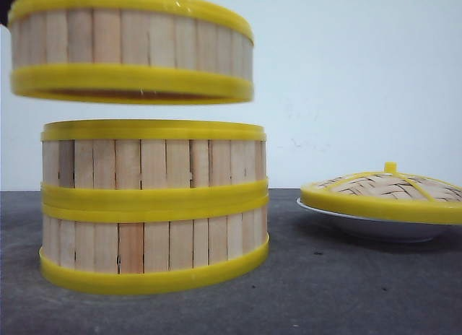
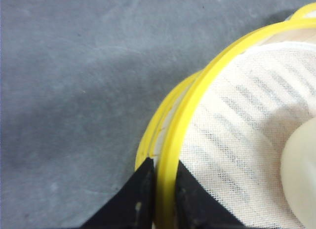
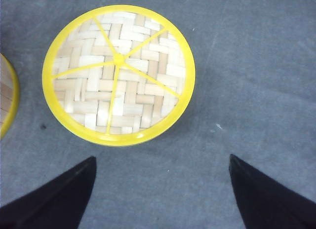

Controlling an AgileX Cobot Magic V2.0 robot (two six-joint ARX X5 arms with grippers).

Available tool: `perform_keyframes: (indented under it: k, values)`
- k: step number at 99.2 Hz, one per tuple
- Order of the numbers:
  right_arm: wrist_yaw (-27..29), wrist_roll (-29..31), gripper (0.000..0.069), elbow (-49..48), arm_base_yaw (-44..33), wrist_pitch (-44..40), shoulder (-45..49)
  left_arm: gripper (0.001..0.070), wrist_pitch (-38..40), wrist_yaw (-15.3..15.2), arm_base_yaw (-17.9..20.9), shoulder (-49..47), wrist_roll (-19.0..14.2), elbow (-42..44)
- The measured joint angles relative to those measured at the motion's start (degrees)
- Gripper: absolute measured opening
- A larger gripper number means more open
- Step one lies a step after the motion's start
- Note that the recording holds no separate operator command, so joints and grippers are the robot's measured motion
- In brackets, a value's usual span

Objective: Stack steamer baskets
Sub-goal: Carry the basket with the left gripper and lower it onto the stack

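Two steamer baskets (image 1: 153,205) stand stacked on the grey table at the left. A third steamer basket (image 1: 132,46) hangs in the air just above them, shifted a little to the left. My left gripper (image 2: 164,171) is shut on that basket's yellow rim (image 2: 197,91); a white mesh cloth and a pale bun (image 2: 301,179) lie inside it. The rim of the stack below (image 2: 148,145) peeks out beside it. My right gripper (image 3: 162,162) hangs open over bare table, near the woven lid (image 3: 118,73).
The domed woven bamboo lid (image 1: 386,194) with yellow rim rests on a white plate (image 1: 379,227) at the right. An edge of a basket (image 3: 7,95) shows at the side of the right wrist view. A white wall stands behind the table.
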Motion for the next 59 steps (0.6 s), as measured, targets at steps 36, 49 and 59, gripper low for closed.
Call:
perform_keyframes:
  k: [36, 49, 59]
  values:
    - [0.0, -0.02, 0.0529, 0.0, 0.0, -0.13, 0.0, 0.0019, 4.15, -0.35, -0.11, 2.73, -2.19, -2.23]
    - [0.0, -0.02, 0.0529, 0.0, 0.0, -0.13, 0.0, 0.0019, 4.39, 0.0, -0.17, 4.26, -2.36, -2.23]
    - [0.0, -0.02, 0.0529, 0.0, 0.0, -0.13, 0.0, 0.0019, 4.39, 0.0, -0.22, 4.31, -2.43, -2.23]
